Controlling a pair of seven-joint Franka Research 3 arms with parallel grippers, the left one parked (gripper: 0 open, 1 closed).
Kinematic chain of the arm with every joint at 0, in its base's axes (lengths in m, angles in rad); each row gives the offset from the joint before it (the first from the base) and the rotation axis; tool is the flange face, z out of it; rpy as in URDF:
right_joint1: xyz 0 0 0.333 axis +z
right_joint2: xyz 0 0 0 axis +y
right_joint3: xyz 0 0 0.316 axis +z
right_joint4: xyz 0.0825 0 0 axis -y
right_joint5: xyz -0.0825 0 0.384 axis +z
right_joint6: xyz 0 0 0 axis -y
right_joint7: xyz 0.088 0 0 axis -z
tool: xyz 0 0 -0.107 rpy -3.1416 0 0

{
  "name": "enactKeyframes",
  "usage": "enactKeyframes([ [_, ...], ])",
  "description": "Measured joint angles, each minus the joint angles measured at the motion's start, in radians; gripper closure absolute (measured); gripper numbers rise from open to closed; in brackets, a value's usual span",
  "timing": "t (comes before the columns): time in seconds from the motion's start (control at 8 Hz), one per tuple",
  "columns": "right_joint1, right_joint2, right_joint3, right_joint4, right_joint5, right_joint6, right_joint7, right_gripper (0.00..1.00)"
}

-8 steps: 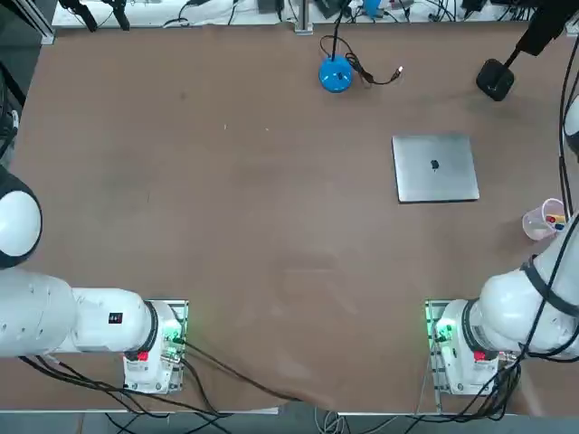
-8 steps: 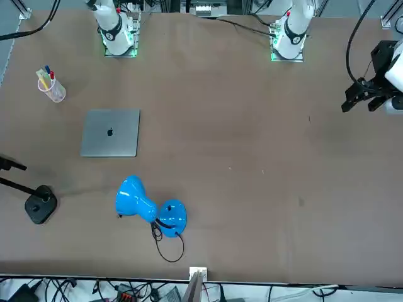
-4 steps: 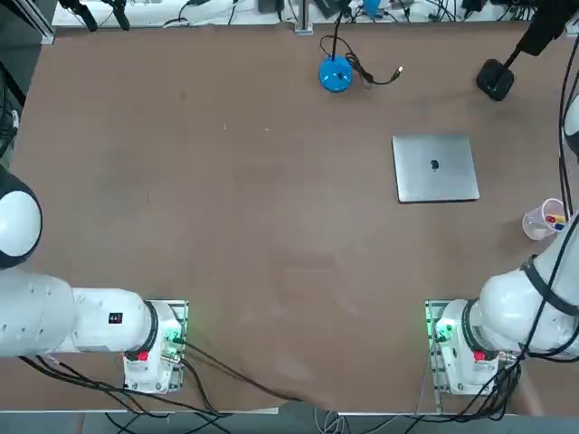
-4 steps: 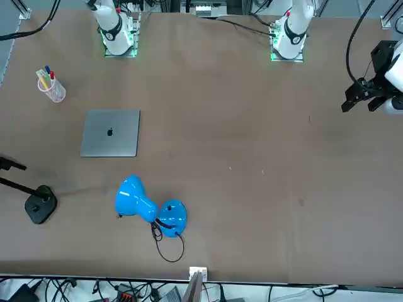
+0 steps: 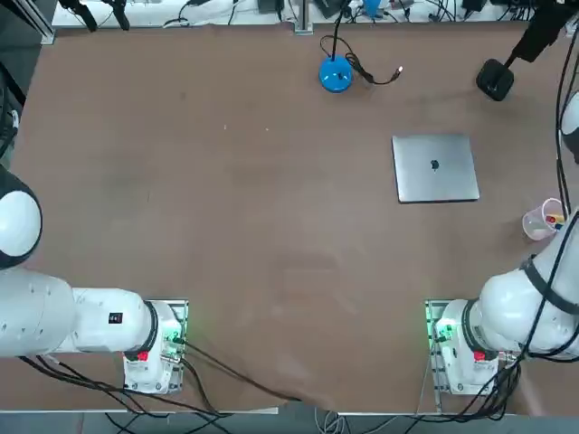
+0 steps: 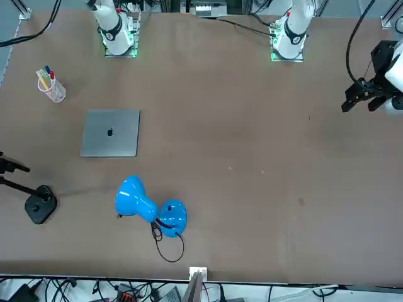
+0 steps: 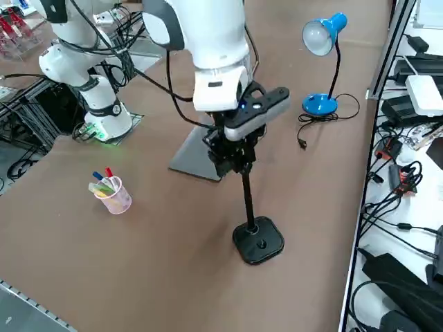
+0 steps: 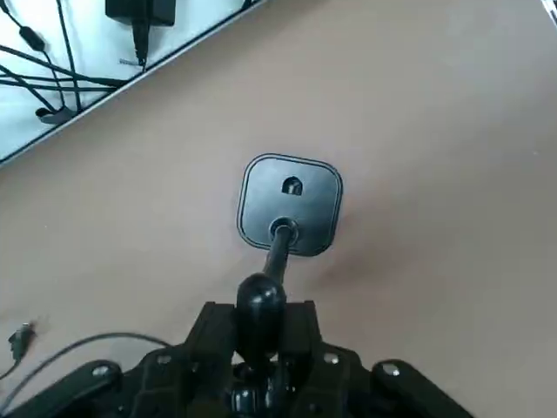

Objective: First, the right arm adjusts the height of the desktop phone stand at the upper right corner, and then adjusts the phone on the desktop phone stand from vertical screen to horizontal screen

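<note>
Right side view puts the right arm (image 7: 201,41) over the far right part of the table (image 7: 138,249), reaching down so that its tool (image 7: 232,160) sits at the top of the phone stand (image 7: 257,238). The dark fingers are closed around the upper end of the thin black pole, which drops straight to the rounded black base resting flat on the table. A dark flat piece lies across the tool just above the grip; whether that is the phone cannot be told.

From the wrist camera the tool (image 8: 261,366) clamps the round knob at the pole's top, and the phone stand (image 8: 290,209) stands directly beneath it, base flat on the brown surface.

Seen from overhead, the phone stand (image 5: 496,79) is at about 1 o'clock on the table (image 5: 226,199), close to the far right corner. A grey laptop (image 5: 435,167) lies shut at roughly 7 o'clock of the stand, well apart from it. A blue desk lamp (image 5: 335,72) stands at 9 o'clock of the stand, along the far edge. A clear cup of pens (image 5: 544,219) sits near the right edge, at 4 o'clock of the laptop.
</note>
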Motion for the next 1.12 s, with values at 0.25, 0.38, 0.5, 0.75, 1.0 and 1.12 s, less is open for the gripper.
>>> enactKeyframes([
  [0.25,0.0,0.023,0.0,-0.003,0.0,0.007,0.004,0.7],
  [0.38,0.001,0.031,0.001,-0.004,0.0,0.007,0.01,0.7],
  [0.5,0.003,0.041,0.001,-0.005,0.0,0.008,0.017,0.7],
  [0.75,0.004,0.063,0.001,-0.007,0.0,0.018,0.021,0.7],
  [1.0,0.004,0.083,0.001,-0.009,-0.001,0.039,0.022,0.7],
  [1.12,0.004,0.09,0.0,-0.009,-0.002,0.048,0.023,0.7],
])
